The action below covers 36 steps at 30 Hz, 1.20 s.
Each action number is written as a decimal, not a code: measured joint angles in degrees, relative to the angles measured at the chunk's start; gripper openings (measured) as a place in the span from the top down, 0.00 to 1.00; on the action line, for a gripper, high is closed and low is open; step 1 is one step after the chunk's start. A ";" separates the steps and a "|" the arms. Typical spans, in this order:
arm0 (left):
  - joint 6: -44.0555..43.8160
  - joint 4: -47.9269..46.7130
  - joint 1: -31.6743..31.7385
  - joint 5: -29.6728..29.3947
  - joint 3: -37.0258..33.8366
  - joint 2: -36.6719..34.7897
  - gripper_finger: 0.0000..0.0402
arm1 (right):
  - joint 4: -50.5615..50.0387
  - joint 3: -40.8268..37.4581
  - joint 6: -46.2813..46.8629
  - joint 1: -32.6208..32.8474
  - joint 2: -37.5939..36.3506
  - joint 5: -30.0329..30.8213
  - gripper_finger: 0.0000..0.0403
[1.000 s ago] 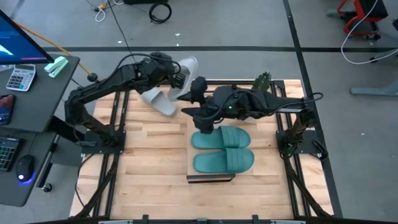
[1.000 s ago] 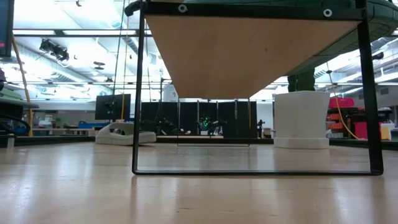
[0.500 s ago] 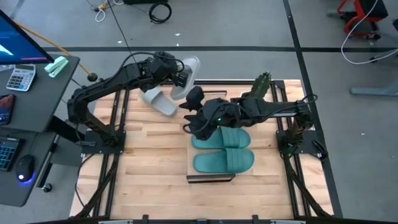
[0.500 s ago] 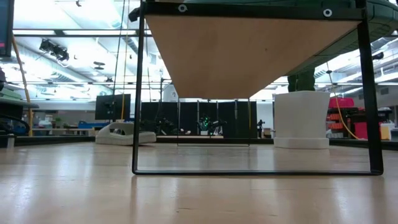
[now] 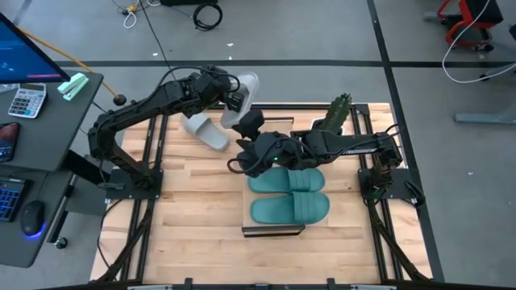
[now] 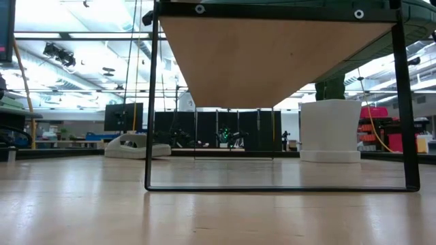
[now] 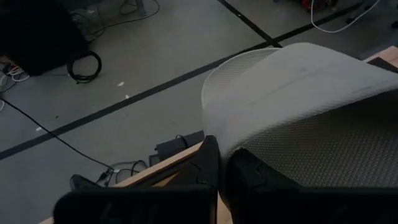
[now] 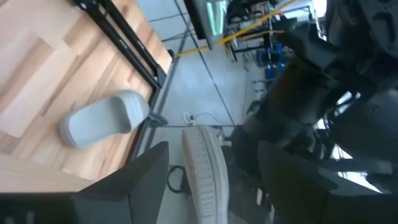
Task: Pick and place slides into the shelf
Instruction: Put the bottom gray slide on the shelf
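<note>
Your left gripper is pinched hard on the edge of a light grey slide, holding it in the air over the far edge of the table, and your right gripper sits just below and in front of it with its fingers spread wide, the raised slide showing edge-on between them in the right wrist view. This looks like a handover, so bring the right gripper up until the sole sits well between its fingers, not just at the tips, and close firmly before you let the left one release. Take the slide away from the left fingers' own grip point so the two grippers do not clash. The second grey slide lies on the table just beside and below the left gripper; keep clear of it. Two teal slides already rest side by side on the shelf, nearer you than the right gripper, so judge where space is left before you carry the grey one over, and set it down flat without nudging them.
</note>
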 joint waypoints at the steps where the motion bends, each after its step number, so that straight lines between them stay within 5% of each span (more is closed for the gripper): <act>1: 0.16 0.02 0.12 0.05 0.00 0.07 0.97 | 0.10 0.00 0.02 0.00 0.00 0.56 0.37; 13: 0.89 0.01 0.23 -0.01 0.04 2.09 0.97 | 1.00 0.00 -2.41 -0.63 0.00 2.35 0.37; 21: 1.17 0.52 0.41 2.14 0.04 3.94 0.97 | -7.52 0.00 1.25 -0.59 0.18 -3.17 0.37; 36: 1.86 3.12 -0.33 3.54 0.04 3.96 0.97 | -3.95 -0.02 0.85 -3.81 2.83 -2.58 0.36</act>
